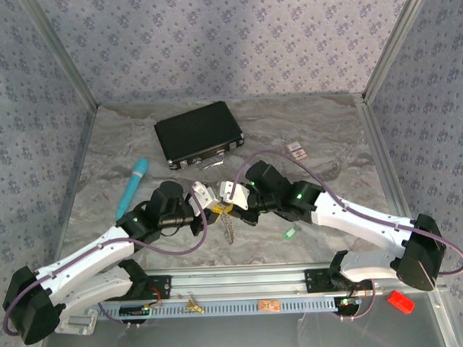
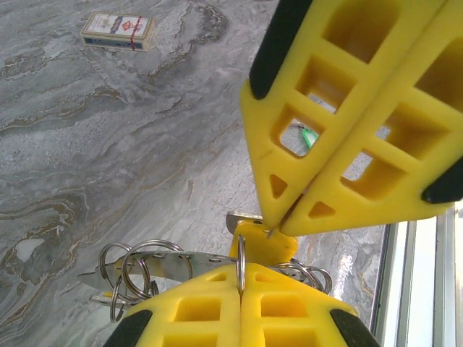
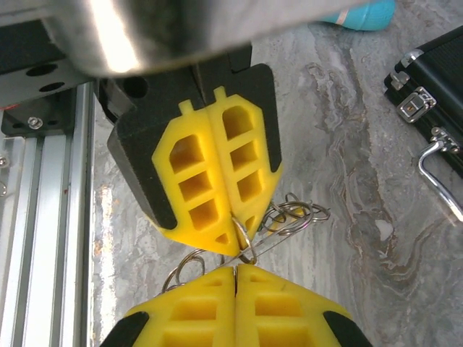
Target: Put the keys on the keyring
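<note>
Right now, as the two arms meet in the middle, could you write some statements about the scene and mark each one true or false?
1. The left gripper and the right gripper are both shut, pinching the keyring. True.
2. The black case stands open. False: its lid is closed.
3. A green key lies loose on the table, beside the right arm. True.
4. The teal stick lies to the right of the black case. False: it lies to the left of it.
</note>
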